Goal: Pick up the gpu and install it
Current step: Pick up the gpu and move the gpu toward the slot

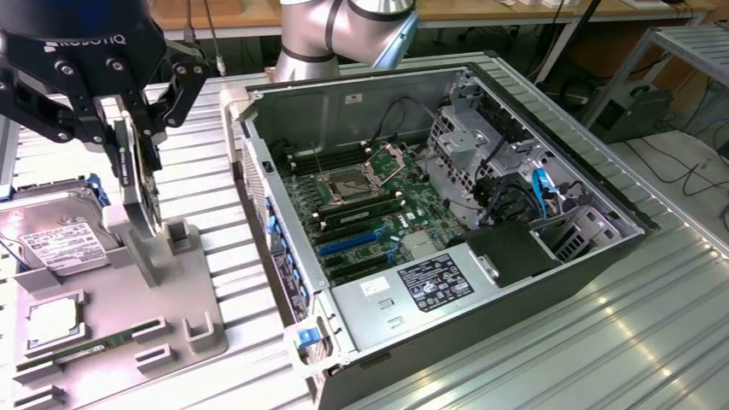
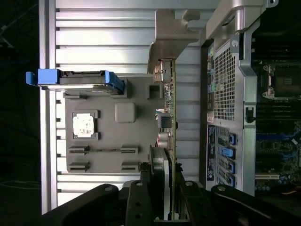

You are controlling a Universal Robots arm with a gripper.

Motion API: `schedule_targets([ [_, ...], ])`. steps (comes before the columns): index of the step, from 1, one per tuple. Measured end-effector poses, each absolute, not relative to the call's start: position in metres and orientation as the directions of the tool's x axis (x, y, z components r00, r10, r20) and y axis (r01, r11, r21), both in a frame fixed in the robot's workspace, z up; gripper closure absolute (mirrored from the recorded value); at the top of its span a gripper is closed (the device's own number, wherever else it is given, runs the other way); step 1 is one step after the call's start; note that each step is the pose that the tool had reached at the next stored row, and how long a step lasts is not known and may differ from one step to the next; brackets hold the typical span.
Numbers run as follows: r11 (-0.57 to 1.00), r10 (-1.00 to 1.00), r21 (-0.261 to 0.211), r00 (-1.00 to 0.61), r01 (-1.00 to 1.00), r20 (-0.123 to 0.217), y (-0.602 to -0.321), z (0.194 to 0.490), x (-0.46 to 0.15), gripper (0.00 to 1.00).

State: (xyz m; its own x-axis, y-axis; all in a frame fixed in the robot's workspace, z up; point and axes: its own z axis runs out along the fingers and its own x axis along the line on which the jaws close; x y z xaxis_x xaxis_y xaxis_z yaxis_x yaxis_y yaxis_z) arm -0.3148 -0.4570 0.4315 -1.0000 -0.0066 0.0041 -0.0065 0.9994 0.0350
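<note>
**Q:** Far left of the exterior view?

**A:** Boxy silver hard drive [image 1: 46, 235] with blue plastic rails and a white label, print too small to read. Beneath it, a matt grey moulded fixture [image 1: 171, 290], with a square processor [image 1: 51, 318] and a slim green memory stick [image 1: 71, 348] in recesses.

**Q:** And the claw?

**A:** Black gripper [image 1: 131, 149], lettered "ROBOTIQ", fingers pinching both faces of the gpu [image 1: 142, 192]. Thin flat card, upright on edge over the fixture, beside the case. Lifted, not seated.

**Q:** Further right?

**A:** Open sheet-steel computer case [image 1: 341, 102] on a ribbed metal table [image 1: 638, 325]. Green motherboard [image 1: 364, 205] inside, then a black-and-white label [image 1: 436, 282], illegible.
</note>
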Motion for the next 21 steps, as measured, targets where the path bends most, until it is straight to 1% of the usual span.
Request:
schedule_targets([
  [8, 0.999, -0.007, 0.035, -1.0, -0.007, 0.004, -0.457, 0.432, -0.314, 0.72],
  [21, 0.999, -0.007, 0.036, -1.0, -0.007, 0.004, -0.457, 0.432, -0.292, 0.72],
])
